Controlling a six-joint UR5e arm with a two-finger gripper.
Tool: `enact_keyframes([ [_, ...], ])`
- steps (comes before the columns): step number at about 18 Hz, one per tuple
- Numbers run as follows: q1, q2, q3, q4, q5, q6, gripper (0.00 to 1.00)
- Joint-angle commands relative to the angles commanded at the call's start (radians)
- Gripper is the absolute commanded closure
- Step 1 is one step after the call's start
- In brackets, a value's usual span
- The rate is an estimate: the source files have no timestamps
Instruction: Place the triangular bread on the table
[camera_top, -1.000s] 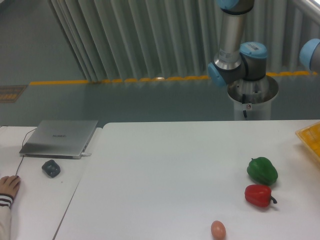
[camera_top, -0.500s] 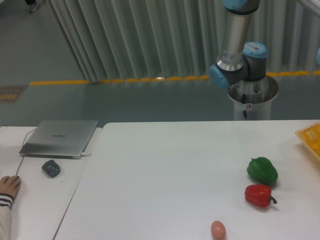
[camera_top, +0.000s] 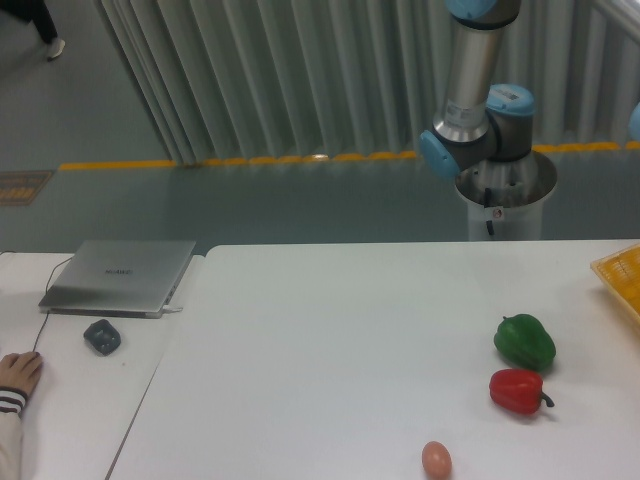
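Standing behind the far edge of the wide white surface (camera_top: 330, 340), the robot arm (camera_top: 478, 95) is rising out of the top of the fixed camera's view, its silver column and pale blue joints showing above a round white pedestal (camera_top: 505, 200). The tool is lying outside the picture, so whether its fingers are apart or together cannot be told. The triangular bread is not showing anywhere in this view either.

Resting on the right part of the surface, a green bell pepper (camera_top: 524, 341) is sitting just behind a red bell pepper (camera_top: 518, 391), the two close together but apart. A small brown egg (camera_top: 436, 459) is lying near the front edge, to the left of the red pepper and well clear of it. A corner of a yellow crate (camera_top: 621, 274) is poking in at the right edge of the picture, sitting on the surface.

Adjoining the left side, a narrower white desk (camera_top: 70, 400) is carrying a closed silver laptop (camera_top: 120, 275) with a cable running from it, and a dark grey mouse (camera_top: 102, 336) is lying just in front of the laptop. A person's hand (camera_top: 18, 373) with a striped cuff is resting on the desk at the left edge. A yellow line (camera_top: 230, 160) is running across the grey floor behind, before a ribbed grey wall.
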Motion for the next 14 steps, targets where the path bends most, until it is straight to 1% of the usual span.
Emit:
enact_keyframes([
  [7,0.002,-0.041,-0.003,0.046,0.000,-0.002,0.00],
  [8,0.002,-0.041,-0.003,0.048,0.000,-0.003,0.03],
  [10,0.003,-0.043,-0.003,0.052,0.000,-0.003,0.19],
  [11,0.003,-0.043,-0.003,0.052,0.000,-0.005,0.29],
  [12,0.005,-0.043,-0.003,0.052,0.000,-0.005,0.31],
  [13,0.005,-0.044,-0.003,0.052,0.000,-0.006,0.36],
  [14,0.005,-0.045,-0.003,0.052,0.000,-0.006,0.39],
])
